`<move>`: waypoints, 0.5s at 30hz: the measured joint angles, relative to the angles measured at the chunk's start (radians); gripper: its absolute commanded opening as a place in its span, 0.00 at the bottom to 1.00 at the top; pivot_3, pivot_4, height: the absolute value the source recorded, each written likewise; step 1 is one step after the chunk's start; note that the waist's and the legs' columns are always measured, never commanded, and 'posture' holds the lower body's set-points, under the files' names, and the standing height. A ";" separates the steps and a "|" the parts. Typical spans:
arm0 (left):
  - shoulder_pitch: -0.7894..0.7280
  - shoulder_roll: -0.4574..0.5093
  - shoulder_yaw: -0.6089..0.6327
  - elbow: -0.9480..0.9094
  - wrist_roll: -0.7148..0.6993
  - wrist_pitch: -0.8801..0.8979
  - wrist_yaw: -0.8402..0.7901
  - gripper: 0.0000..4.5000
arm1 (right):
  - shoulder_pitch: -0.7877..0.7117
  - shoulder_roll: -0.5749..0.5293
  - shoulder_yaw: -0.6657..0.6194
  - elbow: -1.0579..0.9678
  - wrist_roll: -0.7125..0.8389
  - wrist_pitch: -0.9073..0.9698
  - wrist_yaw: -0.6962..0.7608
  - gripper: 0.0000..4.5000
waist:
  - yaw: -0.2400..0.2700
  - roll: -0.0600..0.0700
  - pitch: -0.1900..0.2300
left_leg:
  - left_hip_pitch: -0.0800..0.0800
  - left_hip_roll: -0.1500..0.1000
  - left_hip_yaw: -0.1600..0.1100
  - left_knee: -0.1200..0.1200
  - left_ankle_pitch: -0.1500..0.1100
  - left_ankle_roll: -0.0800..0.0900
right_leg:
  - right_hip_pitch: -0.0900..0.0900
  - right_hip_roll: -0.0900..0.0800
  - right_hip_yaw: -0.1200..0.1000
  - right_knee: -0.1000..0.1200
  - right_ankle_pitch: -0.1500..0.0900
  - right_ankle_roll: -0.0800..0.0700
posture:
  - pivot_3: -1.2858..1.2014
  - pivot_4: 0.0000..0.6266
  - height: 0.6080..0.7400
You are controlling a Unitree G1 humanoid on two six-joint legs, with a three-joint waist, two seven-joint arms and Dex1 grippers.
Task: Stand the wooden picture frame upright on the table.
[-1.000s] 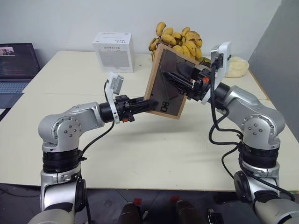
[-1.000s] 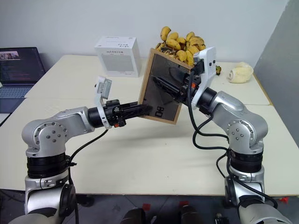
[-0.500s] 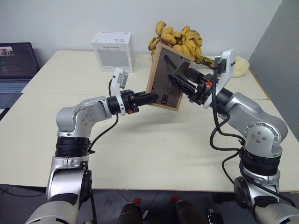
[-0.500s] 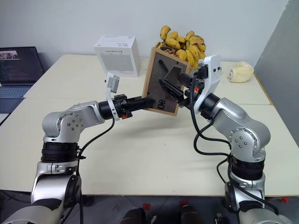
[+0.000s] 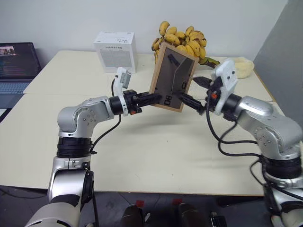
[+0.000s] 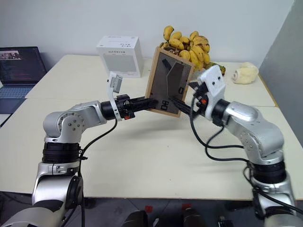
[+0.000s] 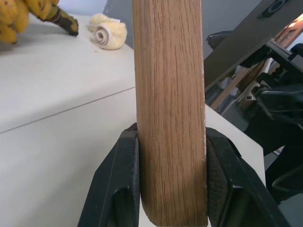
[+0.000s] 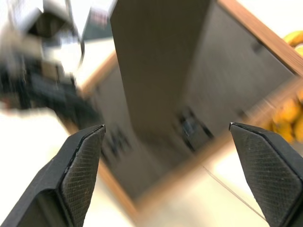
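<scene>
Left gripper (image 5: 150,99): two black fingers closed on the lower left edge of the wooden picture frame (image 5: 173,78); in the left wrist view the pads (image 7: 124,179) press both faces of the light-wood edge (image 7: 170,113).

Wooden picture frame: held in the air above the table (image 5: 142,151), clear of its surface, roughly upright and tilted. Dark grey back faces the camera, with the fold-out stand (image 5: 183,75) swung out from it. Black characters near the bottom of the back, too small to read with certainty.

Right gripper (image 5: 198,92): fingers spread wide with nothing between them, just beside the frame's right edge, pointing at its back. In the right wrist view both fingertips (image 8: 83,156) stand far apart with the grey back panel beyond.

Behind, on the table:
- white box (image 5: 115,51), printed text unreadable;
- bunch of bananas (image 5: 182,39);
- pale rolled cloth (image 5: 242,67).

Far left: open laptop (image 5: 16,64), screen lit.
</scene>
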 measured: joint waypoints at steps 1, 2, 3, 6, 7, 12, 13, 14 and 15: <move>0.003 0.009 0.000 0.000 0.001 0.009 0.004 0.29 | 0.019 -0.034 0.004 0.000 -0.021 -0.028 0.027 0.98 | 0.000 0.000 0.000 | 0.000 0.000 0.000 0.000 0.000 0.000 | 0.000 0.000 0.000 -0.001 0.000 0.000 | 0.52 0.24 1.00; 0.010 0.016 0.002 -0.003 0.000 0.024 0.006 0.29 | 0.039 -0.074 0.015 0.002 -0.056 -0.075 0.060 0.98 | 0.000 0.000 0.000 | 0.000 0.000 0.000 -0.001 0.000 0.000 | 0.000 0.000 0.000 -0.001 0.000 0.000 | 0.52 0.24 1.00; 0.013 0.020 0.003 -0.004 -0.001 0.043 0.011 0.29 | 0.055 -0.108 0.032 0.013 -0.109 -0.153 0.082 0.98 | 0.000 0.000 0.000 | 0.000 0.000 0.000 -0.001 0.000 0.000 | 0.000 0.000 0.000 -0.001 0.000 0.000 | 0.52 0.24 1.00; 0.041 0.058 0.017 -0.061 -0.045 0.168 0.037 0.29 | 0.109 -0.230 0.120 0.176 -0.421 -0.659 0.098 0.98 | -0.003 0.000 0.000 | 0.000 0.000 0.001 -0.002 0.000 0.000 | 0.000 0.000 0.000 -0.004 -0.002 0.004 | 0.52 0.24 1.00; 0.047 0.070 0.034 -0.080 -0.069 0.218 0.050 0.29 | 0.114 -0.245 0.147 0.256 -0.527 -0.829 0.070 0.98 | -0.006 0.000 0.001 | 0.000 0.000 0.002 -0.002 0.000 0.000 | 0.000 -0.001 0.000 -0.004 -0.002 0.004 | 0.52 0.24 1.00; 0.026 0.072 0.172 -0.158 -0.205 0.494 0.130 0.29 | 0.076 -0.222 0.260 0.551 -0.999 -1.427 -0.278 0.98 | -0.008 0.000 0.001 | 0.001 0.000 0.002 -0.002 0.000 0.000 | -0.001 -0.001 0.001 -0.001 -0.001 0.002 | 0.52 0.24 1.00; 0.026 0.075 0.199 -0.167 -0.231 0.536 0.148 0.29 | 0.059 -0.206 0.272 0.597 -1.084 -1.488 -0.369 0.98 | -0.009 0.000 0.001 | 0.001 0.000 0.002 -0.002 0.000 -0.001 | -0.001 -0.001 0.001 -0.001 0.000 0.000 | 0.52 0.24 1.00; 0.029 0.086 0.216 -0.182 -0.265 0.568 0.169 0.29 | 0.043 -0.182 0.282 0.646 -1.166 -1.533 -0.465 0.98 | -0.010 -0.001 0.001 | 0.002 0.000 0.001 -0.002 0.001 -0.002 | -0.001 -0.001 0.001 0.001 0.000 0.000 | 0.52 0.24 1.00; 0.034 0.099 0.227 -0.188 -0.306 0.587 0.192 0.29 | 0.024 -0.155 0.296 0.691 -1.237 -1.559 -0.557 0.98 | -0.011 -0.001 0.001 | 0.002 0.000 0.001 -0.002 0.002 -0.004 | -0.001 -0.001 0.001 0.002 0.000 0.000 | 0.52 0.24 1.00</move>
